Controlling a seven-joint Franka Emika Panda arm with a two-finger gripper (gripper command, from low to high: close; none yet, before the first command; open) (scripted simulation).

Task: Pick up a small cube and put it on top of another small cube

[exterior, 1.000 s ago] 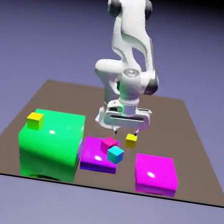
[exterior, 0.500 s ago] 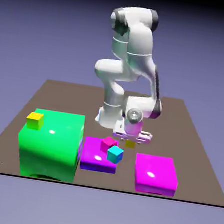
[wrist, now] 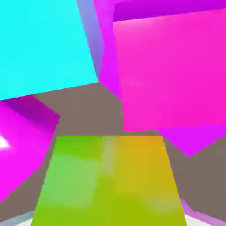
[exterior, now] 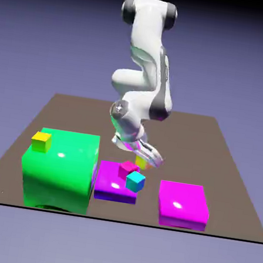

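The end effector (exterior: pixel 144 159) is clamped narrow on the small cube (exterior: pixel 140 162), a dull-yellow block lifted off the brown desk (exterior: pixel 224 165) and held just behind the purple slab (exterior: pixel 115 182), near the middle of the desk. In the hand view the small cube (wrist: pixel 108 181) fills the bottom of the picture between the jaws, its face shading from green to orange, and hides the fingertips. Beyond it in that view show a pink cube (wrist: pixel 172 70) and a cyan cube (wrist: pixel 44 44), with patches of bare desk between them. In the exterior view the pink cube (exterior: pixel 129 168) sits on the purple slab, and the cyan cube (exterior: pixel 135 182) rests tilted at the slab's front corner, just beside the pink one. A magenta block (exterior: pixel 183 204) lies near the desk's front edge toward the exterior view's right. A big green round-topped block stands at the front toward the exterior view's left, carrying a brighter yellow cube (exterior: pixel 41 141) on its top corner.
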